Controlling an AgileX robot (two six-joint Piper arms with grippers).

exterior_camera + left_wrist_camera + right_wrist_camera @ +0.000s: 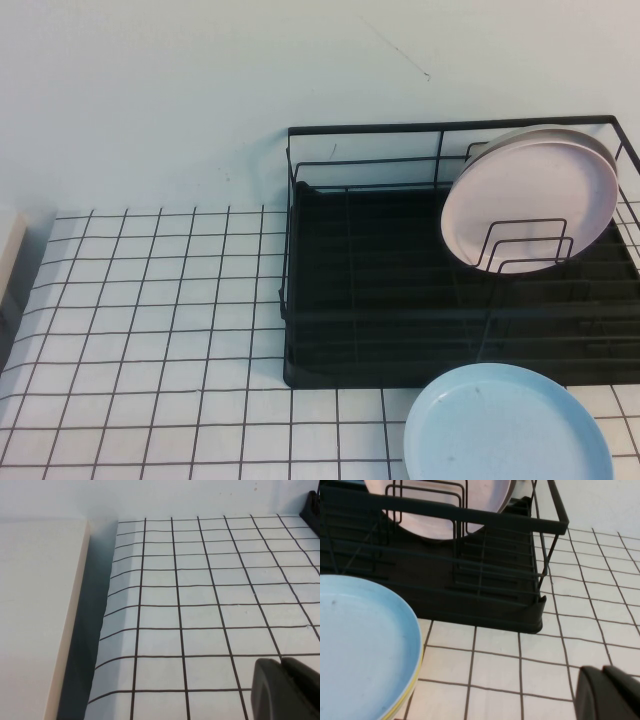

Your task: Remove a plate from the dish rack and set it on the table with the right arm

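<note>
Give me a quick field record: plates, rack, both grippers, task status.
pink plate: upright in dish rack, leaning on wire loops
off-white plate: directly behind the pink one
light blue plate: flat on table, in front of the rack
left gripper: over bare table, away from rack
right gripper: low over table, beside rack's corner
task status: plate not yet taken

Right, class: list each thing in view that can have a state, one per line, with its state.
pink plate: upright in the dish rack, ungrasped
off-white plate: upright behind it
light blue plate: flat on the table
left claw: above the table, holding nothing
right claw: near rack, holding nothing
</note>
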